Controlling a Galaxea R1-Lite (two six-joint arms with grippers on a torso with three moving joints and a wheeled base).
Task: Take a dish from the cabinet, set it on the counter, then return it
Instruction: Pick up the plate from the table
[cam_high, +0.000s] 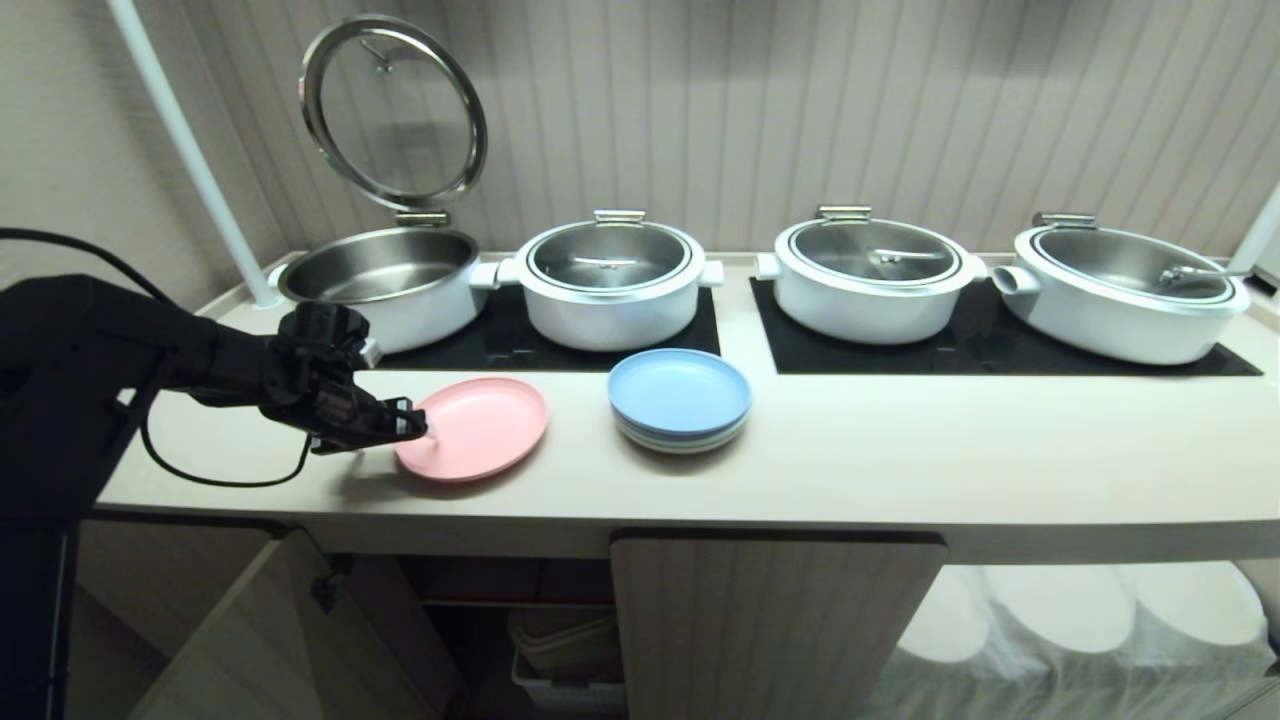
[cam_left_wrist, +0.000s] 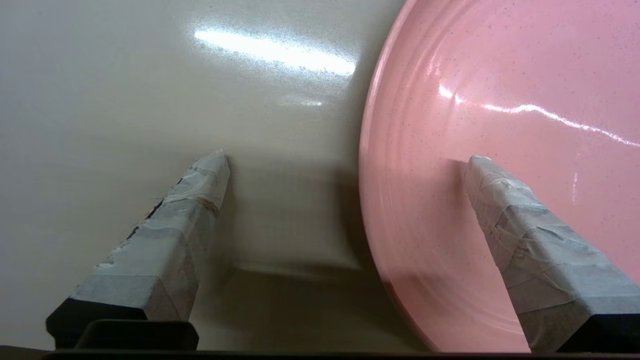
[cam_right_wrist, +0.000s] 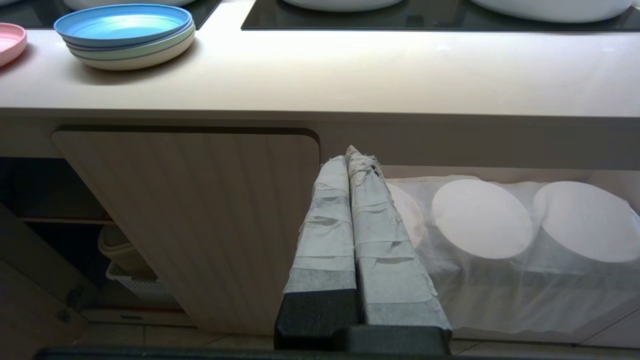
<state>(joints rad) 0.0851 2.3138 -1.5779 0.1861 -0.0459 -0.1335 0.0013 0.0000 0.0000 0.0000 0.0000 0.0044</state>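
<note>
While the left gripper (cam_high: 425, 428) stands wide open astride its rim, gripping nothing, the pink plate (cam_high: 480, 427) lies empty near the worktop's (cam_high: 900, 450) front left edge; the right gripper (cam_right_wrist: 352, 160) is closed.

A pink dish (cam_high: 478, 428) lies on a cream-beige counter (cam_high: 900, 450) with two black cooktop panels (cam_high: 980, 350). To its right sits a plate stack (cam_high: 680, 400), blue on top, pale green and cream below. Four white pots (cam_high: 868, 285) have silvery steel rims. The far wall (cam_high: 800, 100) is beige with vertical grooves. The cabinet (cam_high: 770, 630) door is beige, vertically fluted. The left gripper (cam_high: 425, 428) is black, its fingertips (cam_left_wrist: 200, 185) wrapped in white tape.
</note>
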